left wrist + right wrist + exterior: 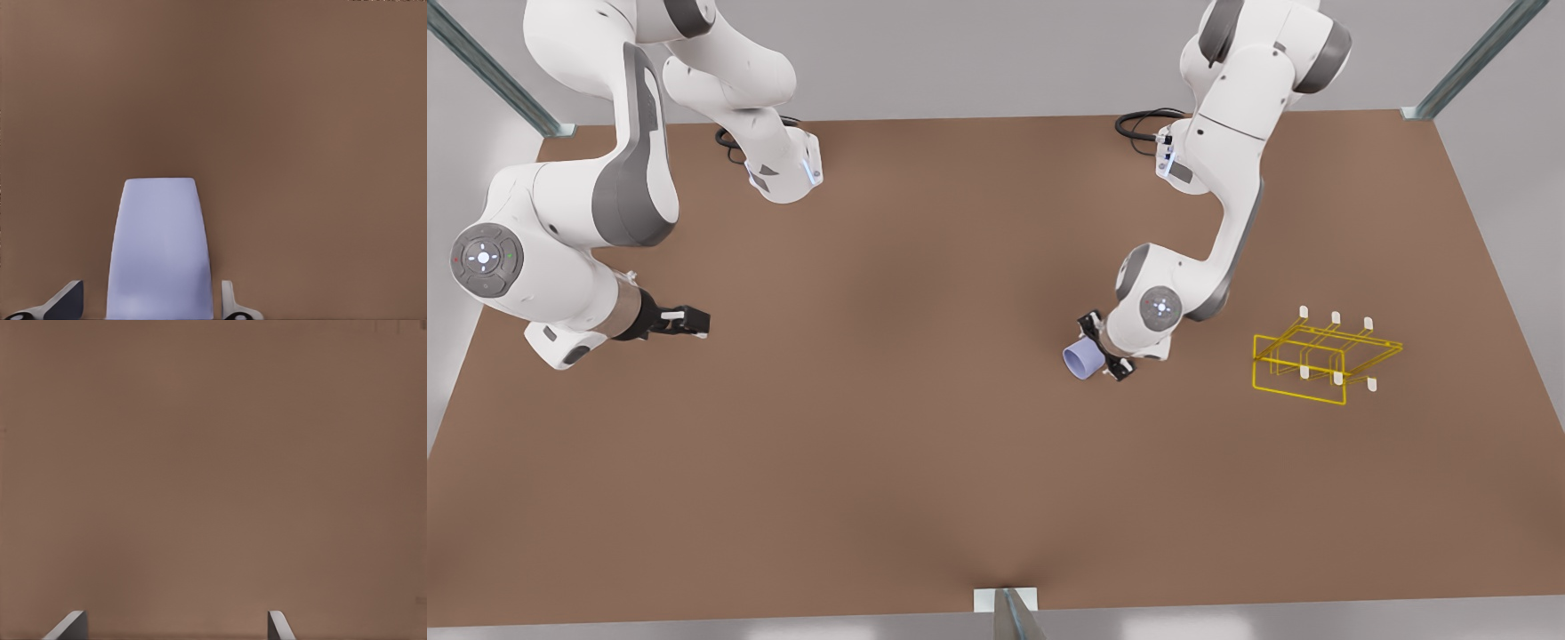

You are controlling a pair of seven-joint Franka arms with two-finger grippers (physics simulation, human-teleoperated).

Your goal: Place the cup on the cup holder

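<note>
Your left gripper [1104,348] is the one near the middle of the table, on the arm at the front view's right, and it is carrying the small, pale lavender-blue, slightly tapered cup [1083,360]. In the left wrist view the cup [160,250] is sitting squarely between the two fingertips [64,301], which are flanking its sides at the wide end. The jaws are spread about as wide as the cup and closing on it, so you are holding it by its body. In the front view the cup is lying tilted, its open mouth facing toward the front view's lower left, away from the wrist, and it is sticking out past the fingertips over the flat brown table top [925,427].

The thin yellow wire-frame cup holder [1320,360], boxy with horizontal bars and short white-tipped pegs, is standing on the table behind your left gripper's wrist, on the side opposite the cup's mouth. It is well apart from the gripper and cup, with nothing hanging on its pegs.

Your right gripper [694,320], on the arm at the front view's left, is waiting far off from the cup and the holder. In the right wrist view its fingertips [67,627] are standing wide apart with bare brown table [213,480] between them, so it is gripping nothing.
</note>
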